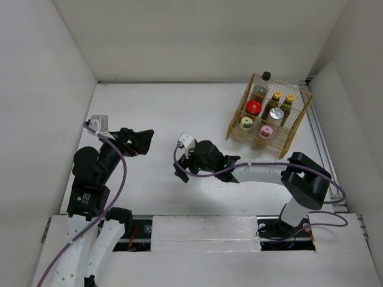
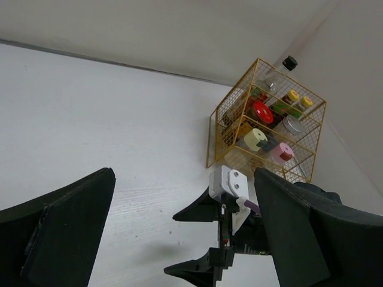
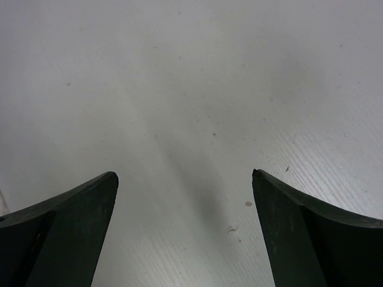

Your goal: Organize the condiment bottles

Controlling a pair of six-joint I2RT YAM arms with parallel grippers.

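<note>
**Desk:** Where do the bottles sit?

**Operator:** I see all seven standing in the basket, far right on the table. I count three rows. In the far row the black-cap bottle is on the left, the tallest, its neck poking above the rim. Right of it are a yellow cap and a second yellow cap. In the middle row the red cap is on the left and the silver cap just beside it. In the near row the cream cap is on the left and the pink cap on the right.

**Desk:** Are they in separate compartments?

**Operator:** The rows are; I see wires dividing them.

**Desk:** And the claws?

**Operator:** My left gripper is released. It hangs over the left side of the table with its fingers spread wide. Its camera looks across at the basket, with the other arm in the foreground. My right gripper is released too. It is near mid-table and points left. Its wrist view shows both fingers splayed, with white tabletop between them.

**Desk:** How near is the basket?

**Operator:** Both grippers are well apart from it, and the right one is the nearer.
</note>
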